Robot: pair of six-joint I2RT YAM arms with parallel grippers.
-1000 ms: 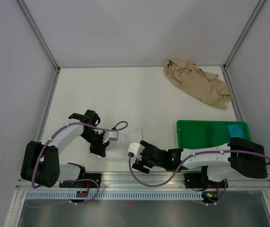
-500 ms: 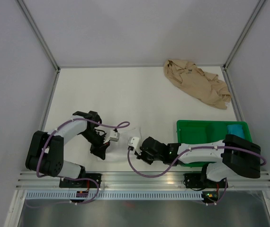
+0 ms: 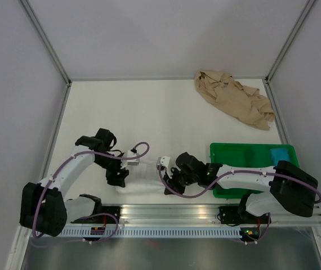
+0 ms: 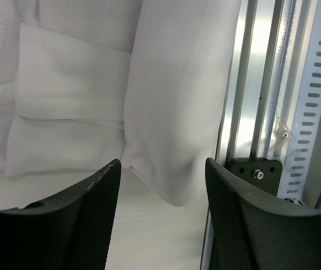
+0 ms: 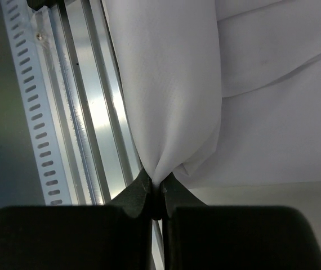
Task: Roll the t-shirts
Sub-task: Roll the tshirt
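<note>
Straddling nothing yet, my left gripper (image 3: 119, 176) stands with its jaws well apart and empty at the left end of the white t-shirt (image 3: 143, 181). A folded edge of the cloth lies just ahead of the gap. The shirt lies as a flattened band at the near edge of the worktop (image 3: 149, 112), its long axis running left to right between my two grippers, alongside the aluminium rail (image 4: 252, 84). At its right end my right gripper (image 3: 169, 185) is closed tight on a pinch of the white fabric.

By my judgement, any roll must turn across that axis, away from the rail, with the left jaws first closing on their end. The overhead view barely separates white cloth from white worktop; the wrist cameras show the folds and the pinch. Only overhead shows the tan t-shirt (image 3: 233, 104), crumpled in the far right corner beyond the green tray (image 3: 245, 147), nearer my right arm.
</note>
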